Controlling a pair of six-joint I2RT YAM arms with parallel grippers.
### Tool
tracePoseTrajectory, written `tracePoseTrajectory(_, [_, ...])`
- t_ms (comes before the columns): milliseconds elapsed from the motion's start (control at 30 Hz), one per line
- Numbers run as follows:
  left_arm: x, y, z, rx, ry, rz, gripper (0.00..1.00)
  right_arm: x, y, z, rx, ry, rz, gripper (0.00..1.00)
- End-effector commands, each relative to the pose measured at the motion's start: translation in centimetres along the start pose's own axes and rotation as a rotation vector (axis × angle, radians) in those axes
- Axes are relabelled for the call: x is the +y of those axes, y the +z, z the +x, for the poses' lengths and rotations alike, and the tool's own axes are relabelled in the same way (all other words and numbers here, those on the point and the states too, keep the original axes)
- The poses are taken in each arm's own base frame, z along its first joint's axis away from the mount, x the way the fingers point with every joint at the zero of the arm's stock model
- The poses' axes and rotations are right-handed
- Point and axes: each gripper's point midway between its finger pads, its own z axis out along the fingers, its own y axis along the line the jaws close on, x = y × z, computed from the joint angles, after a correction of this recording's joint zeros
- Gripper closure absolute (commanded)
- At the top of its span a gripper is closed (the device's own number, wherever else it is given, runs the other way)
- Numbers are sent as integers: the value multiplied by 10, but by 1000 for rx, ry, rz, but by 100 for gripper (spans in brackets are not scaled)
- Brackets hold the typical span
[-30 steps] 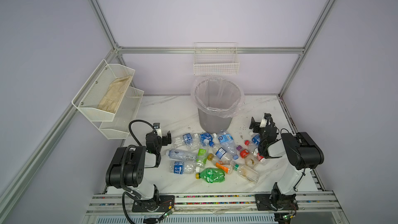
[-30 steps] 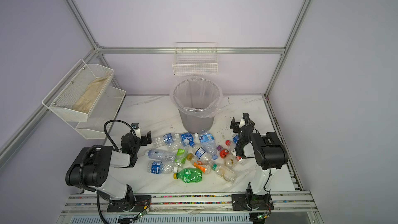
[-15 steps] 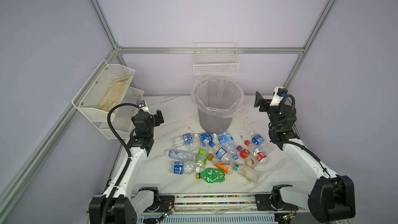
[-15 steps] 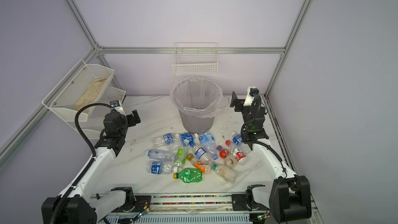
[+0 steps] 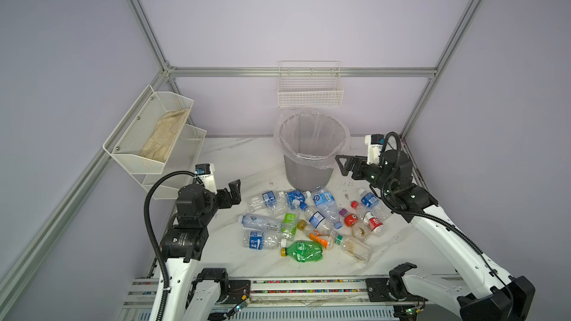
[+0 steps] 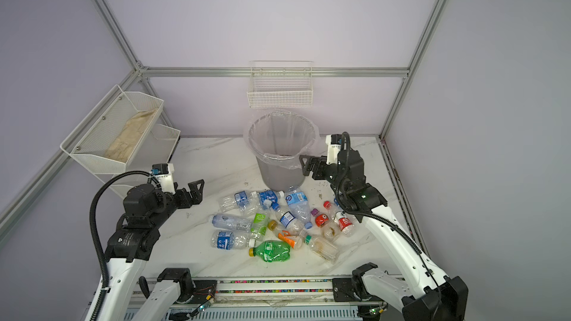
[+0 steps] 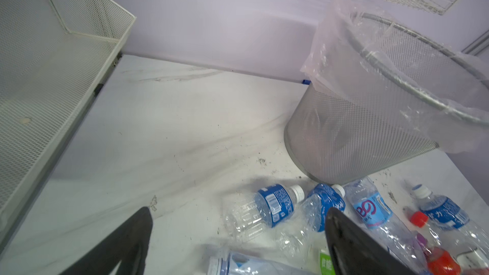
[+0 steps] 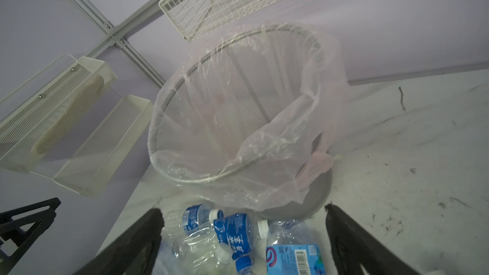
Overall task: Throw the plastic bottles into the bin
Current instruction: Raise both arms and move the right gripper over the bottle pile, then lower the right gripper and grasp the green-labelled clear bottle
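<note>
- Arms just unfolded: left hand [image 5: 230, 192] sat at 10 o'clock of the small plastic bottles [image 5: 324, 208], right hand [image 5: 344, 165] at 1, both spread wide and empty.
- Nothing was in the round grey mesh bin [image 5: 309, 174] yet, so picking hadn't started.

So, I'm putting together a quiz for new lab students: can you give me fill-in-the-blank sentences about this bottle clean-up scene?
The bin is lined with a clear plastic ___.
The bottles lie on the ___, in front of the bin.
Only one bottle is ___ all over.
The left hand and right hand are both ___, holding nothing.
Missing words: bag, table, green, open.
</note>
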Motion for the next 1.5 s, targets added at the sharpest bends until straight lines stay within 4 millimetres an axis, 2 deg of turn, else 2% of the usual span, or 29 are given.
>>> tracePoseTrajectory(0, [-8,1,40,98,-21,74,0,-9,-8,17,72,-8,167,2])
tracePoseTrajectory(100, [-13,-4,37,78,-20,98,0,-9,-13,20,36,206,154,3])
tracePoseTrajectory(133, [-14,-3,39,82,-20,101,0,6,-11,24,55,199,57,3])
tracePoseTrajectory(167, [-14,-2,40,89,-19,105,0,24,-11,31,92,164,-55,2])
tracePoseTrajectory(200, [-16,-1,40,94,-17,110,0,30,-11,36,113,154,-94,2])
tracePoseTrajectory(300, [-20,3,43,116,-19,129,0,33,-9,58,190,119,-100,3])
tracePoseTrajectory(533, [-23,9,49,143,-5,140,0,48,-21,96,294,8,-134,2])
tracePoseTrajectory(767, [-24,8,48,138,-2,142,0,88,-11,153,442,-177,-157,5])
tracePoseTrajectory(900, [-23,8,49,137,-7,133,0,107,3,184,511,-247,-142,7])
tracePoseTrajectory(1033, [-21,8,49,136,-8,120,0,111,20,210,570,-258,-93,10])
tracePoseTrajectory(1167, [-20,9,49,136,-8,114,0,106,33,220,574,-224,-14,12])
tracePoseTrajectory(1300, [-19,9,50,140,-6,109,0,103,51,234,590,-133,49,19])
tracePoseTrajectory(1467, [-18,9,50,141,-6,103,0,96,65,251,592,-33,113,20])
